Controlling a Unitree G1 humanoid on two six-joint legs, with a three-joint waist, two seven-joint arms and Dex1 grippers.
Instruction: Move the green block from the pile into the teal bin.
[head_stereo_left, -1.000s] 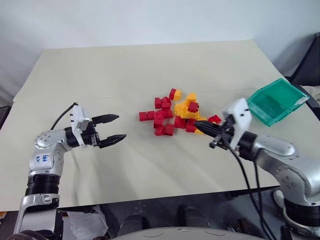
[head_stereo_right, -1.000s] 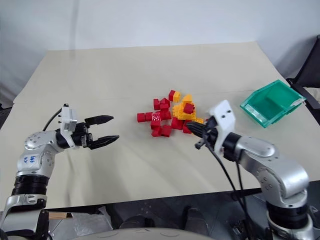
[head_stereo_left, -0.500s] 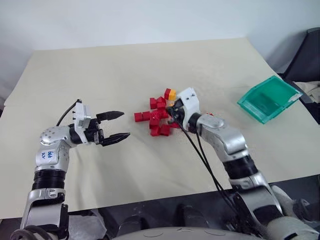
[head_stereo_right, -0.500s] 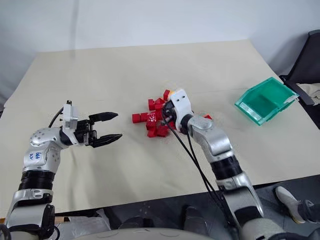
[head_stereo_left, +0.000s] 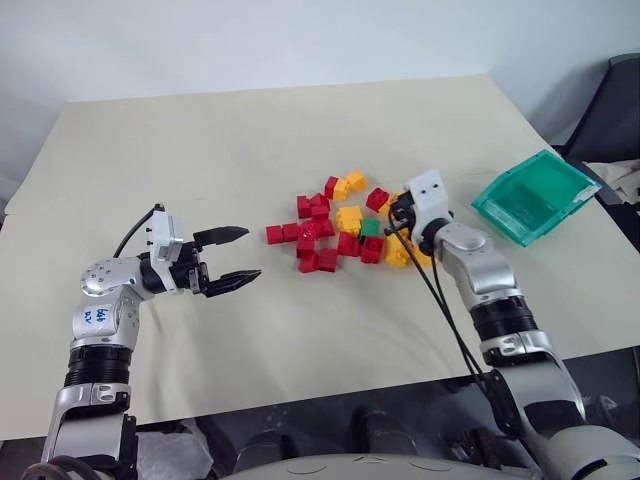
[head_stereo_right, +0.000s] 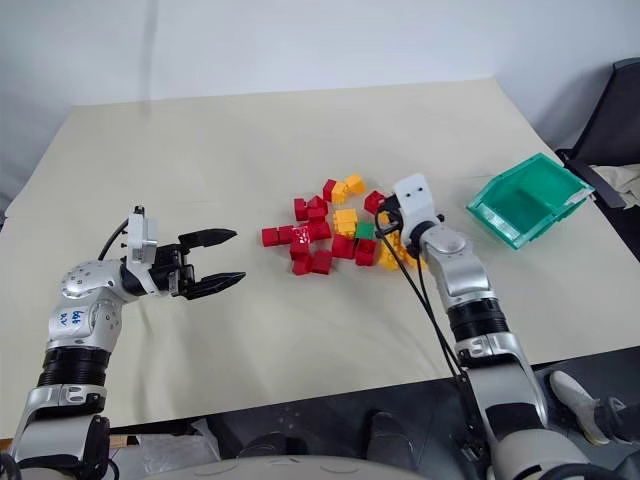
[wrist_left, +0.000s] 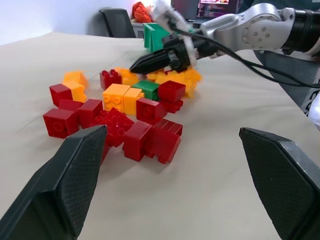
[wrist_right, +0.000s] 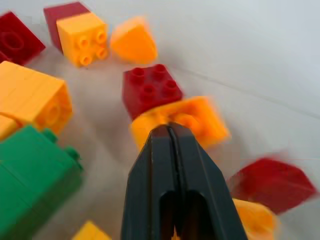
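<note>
On a cream-covered table (head_stereo_left: 200, 160), the right gripper (head_stereo_left: 393, 214) sits pressed into the right-hand side of the pile (head_stereo_left: 340, 228), its two black fingers (wrist_right: 172, 190) clamped tight together with nothing between them. The wrist view along those fingers shows the closed tips nosing against a yellow-orange brick (wrist_right: 192, 120), with the green block (head_stereo_left: 370, 227) lying just beside them, uncovered and resting on the table among red bricks near the middle of the heap. The left gripper (head_stereo_left: 228, 258) hovers well to the left of the pile, its fingers spread apart and empty. The teal bin (head_stereo_left: 535, 196) stands at the right edge of the table, well apart from the bricks, tilted and with nothing visible inside. The step in hand looks like raking the heap apart to expose the green block; no grasp has been made. The next move likely calls for the right fingers to open, shift over the green block, straddle it without catching the red neighbours that touch it, and close. Compared with a second ago, the right arm has swept from the near side of the pile through it to its far right side, the bricks are more scattered, and the green block, hidden before, is now visible; the left gripper is unchanged
</note>
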